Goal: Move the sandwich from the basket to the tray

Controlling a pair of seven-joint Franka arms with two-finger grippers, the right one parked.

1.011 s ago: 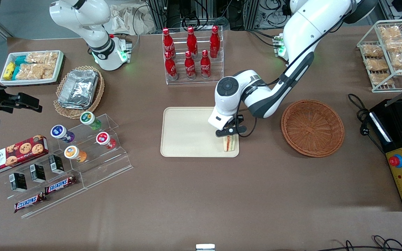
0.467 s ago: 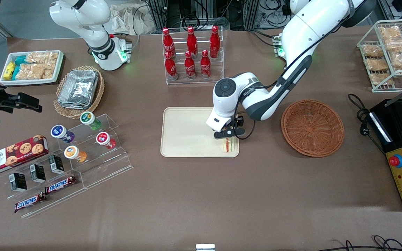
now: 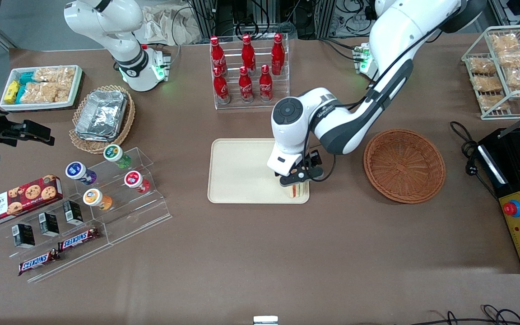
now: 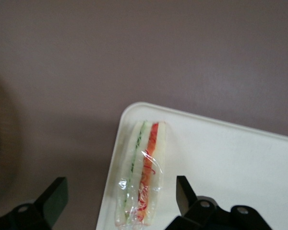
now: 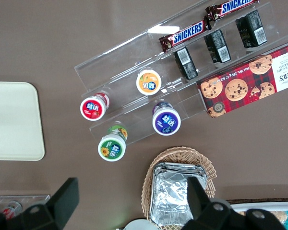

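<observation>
The sandwich [image 3: 299,191] [image 4: 141,172], a plastic-wrapped wedge with green and red filling lines, lies on the cream tray [image 3: 242,171] [image 4: 230,163]. It sits at the tray corner nearest the front camera on the working arm's side, close to the rim. My left gripper [image 3: 297,179] [image 4: 119,184] hangs directly above it, open. One black finger [image 4: 182,191] stands to each side of the sandwich, apart from it. The reddish-brown basket [image 3: 404,164] stands empty beside the tray, toward the working arm's end of the table.
A clear rack of red cola bottles [image 3: 247,67] stands farther from the front camera than the tray. Toward the parked arm's end are acrylic steps with cups and chocolate bars [image 3: 106,189], a tan basket of foil trays [image 3: 102,115] and a cookie box [image 3: 18,198]. A black machine [image 3: 519,180] lies past the basket.
The wrist has lifted slightly above the sandwich and now covers more of it in the front view. The sandwich has stayed in place on the tray.
</observation>
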